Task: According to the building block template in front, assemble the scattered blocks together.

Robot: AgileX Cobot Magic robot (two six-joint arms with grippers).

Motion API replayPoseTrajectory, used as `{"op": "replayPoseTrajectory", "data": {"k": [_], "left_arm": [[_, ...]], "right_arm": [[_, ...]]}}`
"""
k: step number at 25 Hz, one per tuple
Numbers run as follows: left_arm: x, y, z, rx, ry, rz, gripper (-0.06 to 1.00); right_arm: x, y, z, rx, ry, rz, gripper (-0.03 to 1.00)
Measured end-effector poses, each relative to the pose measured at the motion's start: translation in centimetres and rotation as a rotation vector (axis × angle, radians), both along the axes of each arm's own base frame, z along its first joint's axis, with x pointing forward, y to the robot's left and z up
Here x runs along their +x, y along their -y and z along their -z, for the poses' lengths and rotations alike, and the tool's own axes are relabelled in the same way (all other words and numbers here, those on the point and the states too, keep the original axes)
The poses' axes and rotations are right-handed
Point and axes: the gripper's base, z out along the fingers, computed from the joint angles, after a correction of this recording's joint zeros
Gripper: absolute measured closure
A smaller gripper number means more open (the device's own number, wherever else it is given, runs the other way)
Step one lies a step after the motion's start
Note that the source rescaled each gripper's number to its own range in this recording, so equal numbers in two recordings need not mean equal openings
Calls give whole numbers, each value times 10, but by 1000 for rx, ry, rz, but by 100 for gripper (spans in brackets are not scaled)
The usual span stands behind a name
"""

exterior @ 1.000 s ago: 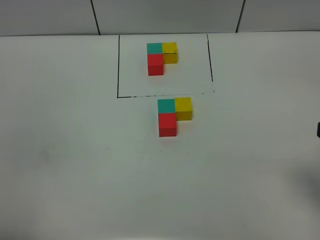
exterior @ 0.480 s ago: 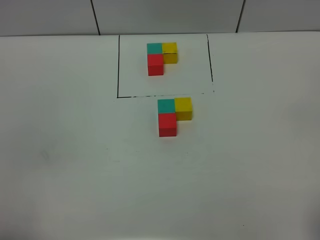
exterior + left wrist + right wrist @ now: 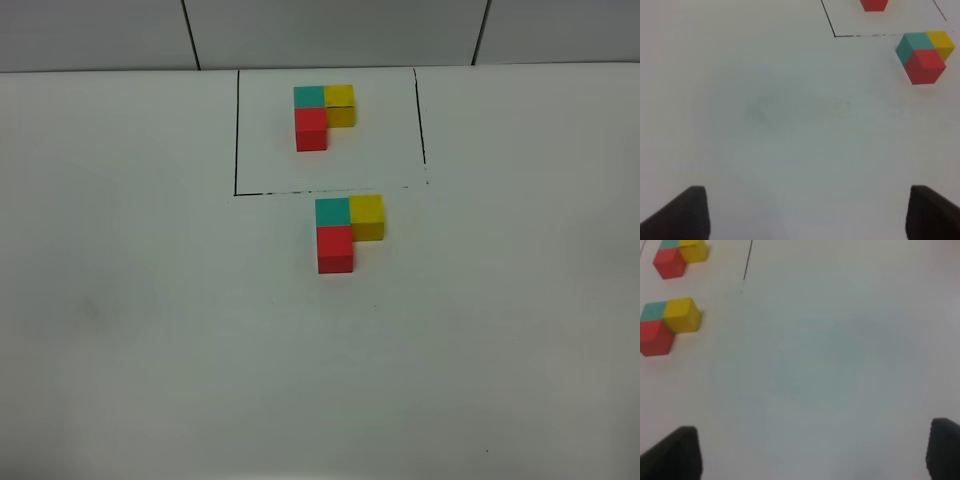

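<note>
The building block template (image 3: 323, 115) is an L of teal, yellow and red cubes inside a thin black rectangle (image 3: 236, 130) at the back of the white table. Just in front of that rectangle the scattered blocks sit pressed together in the same L: teal (image 3: 331, 211), yellow (image 3: 367, 214), red (image 3: 335, 248). Neither arm shows in the high view. My left gripper (image 3: 807, 215) is open over bare table, with the joined cubes (image 3: 926, 65) well ahead of it. My right gripper (image 3: 810, 452) is open too, holding nothing, far from the cubes (image 3: 682, 314).
The white table (image 3: 150, 330) spreads wide on all sides of the cubes. A grey panelled wall (image 3: 330, 30) runs along its far edge.
A dark piece of the right arm at the high view's right edge a second ago has left the picture. The cubes have not moved.
</note>
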Motion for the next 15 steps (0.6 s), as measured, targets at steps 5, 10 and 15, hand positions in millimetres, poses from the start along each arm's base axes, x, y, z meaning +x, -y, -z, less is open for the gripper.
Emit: {"op": "replayPoseTrajectory", "data": {"k": [5,10,15], "left_arm": [[0,0,0,0,0,0,20],[0,0,0,0,0,0,20],[0,0,0,0,0,0,20]], "right_arm": [[0,0,0,0,2,0,28],[-1,0,0,-1,5,0,32],[-1,0,0,5,7,-4,32]]}}
